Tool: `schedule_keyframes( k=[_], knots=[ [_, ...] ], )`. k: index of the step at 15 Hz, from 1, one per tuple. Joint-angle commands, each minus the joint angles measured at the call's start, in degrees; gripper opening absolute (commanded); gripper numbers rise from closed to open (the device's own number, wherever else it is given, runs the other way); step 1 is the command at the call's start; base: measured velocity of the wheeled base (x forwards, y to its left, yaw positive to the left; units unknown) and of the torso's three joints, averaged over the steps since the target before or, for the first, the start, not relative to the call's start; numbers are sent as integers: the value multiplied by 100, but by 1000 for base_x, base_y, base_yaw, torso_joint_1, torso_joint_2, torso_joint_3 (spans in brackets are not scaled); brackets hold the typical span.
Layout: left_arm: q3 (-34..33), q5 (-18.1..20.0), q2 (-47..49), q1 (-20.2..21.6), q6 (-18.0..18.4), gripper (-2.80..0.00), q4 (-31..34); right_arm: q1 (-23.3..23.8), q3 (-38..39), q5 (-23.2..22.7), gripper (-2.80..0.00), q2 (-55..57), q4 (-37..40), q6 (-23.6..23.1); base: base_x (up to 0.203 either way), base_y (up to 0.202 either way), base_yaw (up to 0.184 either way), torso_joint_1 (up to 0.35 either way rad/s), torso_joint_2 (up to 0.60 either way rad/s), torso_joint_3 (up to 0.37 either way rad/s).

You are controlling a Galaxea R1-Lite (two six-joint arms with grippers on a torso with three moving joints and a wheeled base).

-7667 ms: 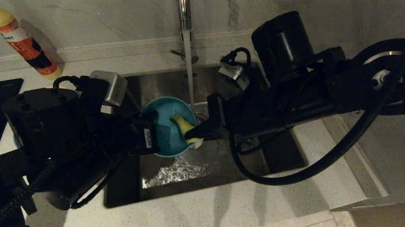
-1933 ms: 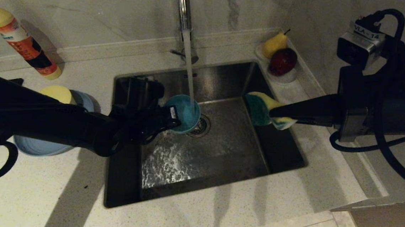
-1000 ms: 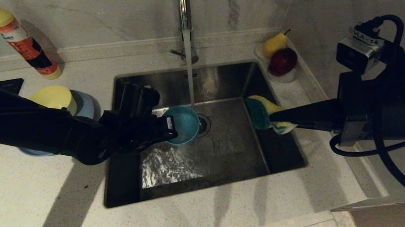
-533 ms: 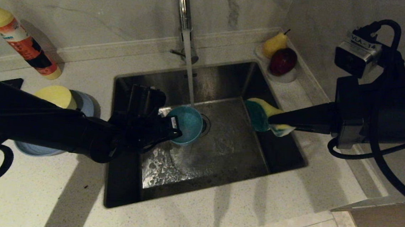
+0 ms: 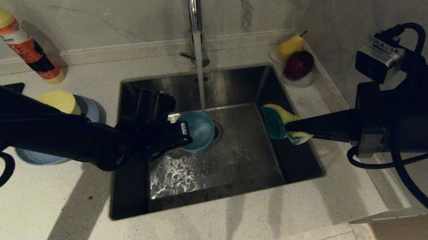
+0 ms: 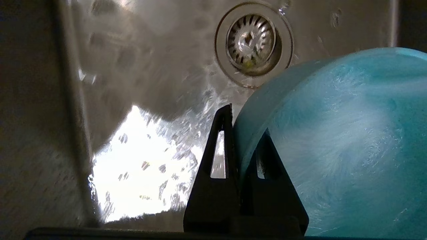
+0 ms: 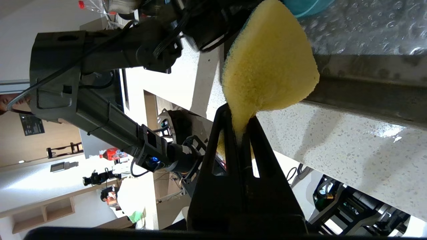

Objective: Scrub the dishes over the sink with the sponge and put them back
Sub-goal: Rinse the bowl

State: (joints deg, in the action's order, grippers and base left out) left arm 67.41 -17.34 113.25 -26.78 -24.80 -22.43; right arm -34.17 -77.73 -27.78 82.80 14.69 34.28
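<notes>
teal-blue bowl (image 5: 198,131), streaked white with water. sponge (image 5: 278,122): yellow face, dark green scouring face. pale yellow bowl (image 5: 58,100) on a light-blue plate (image 5: 38,156). sink (image 5: 233,162) is brushed grey steel with bright glints. desk (image 5: 79,212) is white, finely speckled. at eleven o'clock, a bottle (image 5: 21,42) with a yellow cap and an orange, white and black label. at one o'clock, a yellow pear (image 5: 290,46) and a dark red apple (image 5: 299,64). both pincers black.

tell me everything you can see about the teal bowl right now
The teal bowl is small, round and matte, with a wet inside. It hangs tilted over the sink, near the drain, with the tap's stream landing on its far rim. The left gripper is shut on its rim, one finger inside and one outside. Nothing else touches it; the sponge is well off to the side.
</notes>
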Motion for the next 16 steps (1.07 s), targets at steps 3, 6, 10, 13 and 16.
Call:
schedule_keyframes(
  k=[3,6,10,13,16],
  knots=[
    [-511,-538,-682,116,25,-280,-84,-11,58,-17,-280,-133,16,35,0,0,0,0,0,0],
    [-696,-1043,-1210,152,139,-280,-380,-11,134,-14,-280,-185,69,35,0,0,0,0,0,0],
    [-1501,-1216,-1630,424,1143,-280,-2287,-11,197,1,-280,-141,69,35,0,0,0,0,0,0],
    [-2113,-1223,-1580,511,2510,-280,-4396,-11,215,-17,-280,-97,69,35,0,0,0,0,0,0],
    [-2426,-1202,-1225,524,3635,-280,-6011,-11,232,-13,-280,-60,43,27,0,0,0,0,0,0]
  ],
)
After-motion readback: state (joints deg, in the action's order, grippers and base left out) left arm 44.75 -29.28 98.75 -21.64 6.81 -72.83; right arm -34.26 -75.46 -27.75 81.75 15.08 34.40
